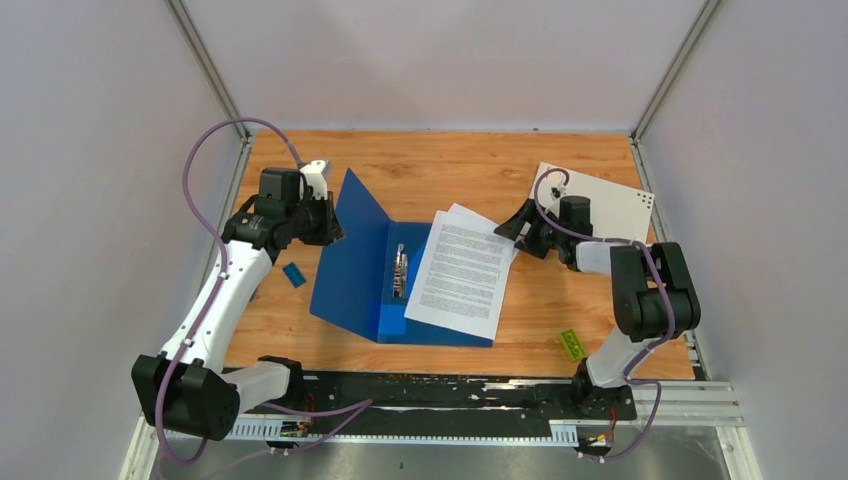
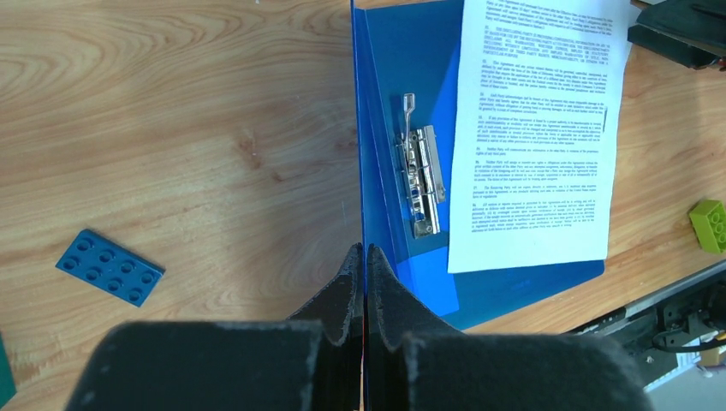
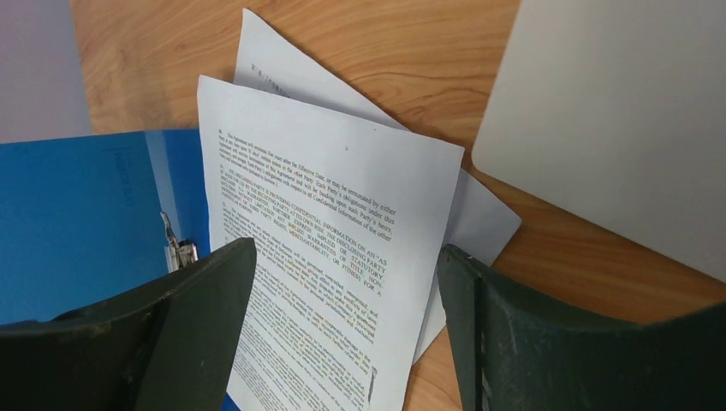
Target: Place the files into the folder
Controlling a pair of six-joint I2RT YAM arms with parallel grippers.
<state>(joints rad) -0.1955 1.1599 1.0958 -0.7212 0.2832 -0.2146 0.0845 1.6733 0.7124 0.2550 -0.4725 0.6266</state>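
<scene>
Left pincer (image 2: 365,259) is pinching narrow on the raised left cover of the blue folder (image 2: 402,51), propping it open. Right pincer (image 3: 344,255) is gaping wide, gripping nothing, hovering over the files (image 1: 462,272), which are lying fanned on the folder's right half, far corners overhanging the bench (image 1: 450,165). Judging insertion nearly done; next move is likely calling for squaring the sheets beside the clip (image 2: 419,175), then closing the cover. Counting: two sheets, one folder, one clip, one grey board (image 1: 605,205), one blue plate (image 2: 110,267), one green brick (image 2: 709,224).
</scene>
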